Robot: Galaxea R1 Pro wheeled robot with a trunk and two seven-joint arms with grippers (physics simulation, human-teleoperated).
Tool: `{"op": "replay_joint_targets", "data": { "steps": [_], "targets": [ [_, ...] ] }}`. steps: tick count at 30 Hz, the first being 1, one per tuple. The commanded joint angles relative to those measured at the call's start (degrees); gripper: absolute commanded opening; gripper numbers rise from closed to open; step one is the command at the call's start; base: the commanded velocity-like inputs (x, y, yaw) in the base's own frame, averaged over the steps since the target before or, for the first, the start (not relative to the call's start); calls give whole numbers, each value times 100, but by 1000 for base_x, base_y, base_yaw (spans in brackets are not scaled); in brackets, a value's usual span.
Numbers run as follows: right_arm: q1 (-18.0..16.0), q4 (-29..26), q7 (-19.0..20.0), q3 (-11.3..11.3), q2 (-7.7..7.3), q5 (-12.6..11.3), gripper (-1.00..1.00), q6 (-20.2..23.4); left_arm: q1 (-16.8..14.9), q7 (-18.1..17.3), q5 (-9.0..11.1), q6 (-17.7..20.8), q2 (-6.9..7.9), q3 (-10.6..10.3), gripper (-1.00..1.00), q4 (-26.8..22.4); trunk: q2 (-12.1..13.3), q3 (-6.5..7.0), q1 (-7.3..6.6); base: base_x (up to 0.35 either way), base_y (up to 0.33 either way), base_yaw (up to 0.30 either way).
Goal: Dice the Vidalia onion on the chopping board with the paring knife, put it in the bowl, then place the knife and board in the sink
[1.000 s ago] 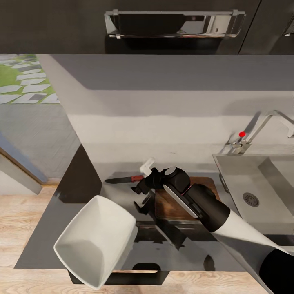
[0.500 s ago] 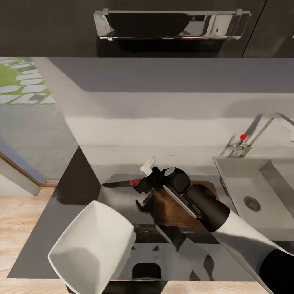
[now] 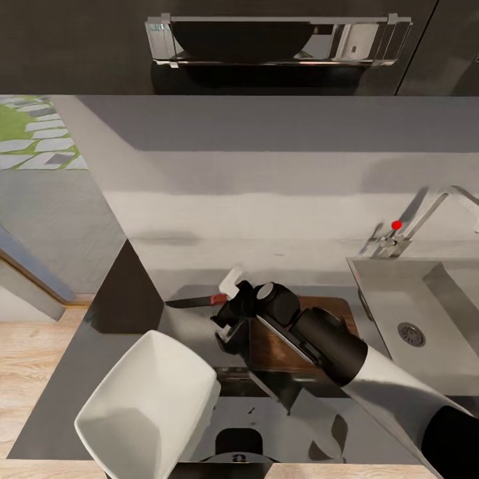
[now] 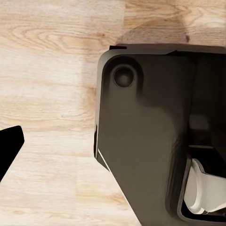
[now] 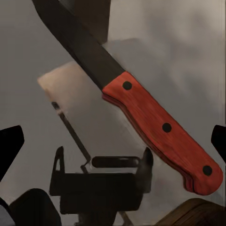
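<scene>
The paring knife (image 5: 160, 127) lies flat on the grey countertop (image 3: 199, 259), its dark blade (image 3: 186, 303) pointing left and its red handle toward the chopping board (image 3: 269, 349). My right gripper (image 3: 229, 311) hovers over the handle, open, one fingertip (image 5: 10, 146) on each side of it and touching nothing. My right arm covers much of the brown board. The white bowl (image 3: 150, 406) stands near the counter's front edge, left of the board. The sink (image 3: 372, 269) is at the right. The Vidalia onion is out of view. My left gripper (image 4: 113, 148) hangs low over the floor.
A chrome tap (image 3: 426, 209) with a red knob (image 3: 396, 225) stands behind the sink, whose drain (image 3: 410, 330) shows. A steel rack (image 3: 279, 40) hangs on the dark wall above. My dark base (image 4: 141, 141) stands on the wooden floor (image 4: 47, 70).
The head view has shifted slightly. My right gripper has edged left and lower over the knife's handle. The knife, board and bowl lie where they were.
</scene>
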Motion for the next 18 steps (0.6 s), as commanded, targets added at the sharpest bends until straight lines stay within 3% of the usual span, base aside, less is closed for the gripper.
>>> {"op": "replay_joint_targets", "data": {
  "steps": [1, 18],
  "targets": [
    [-7, -5, 3, 26, -2, 0, 100, 19, 2, -11, 24, -7, 0, 4, 100, -7, -10, -8, 3, 0, 0, 0],
    [-7, -23, -7, 80, -56, 17, 100, 16, 2, -11, 24, -7, 0, 4, 100, -6, -10, -18, 3, 0, 0, 0]
  ]
}}
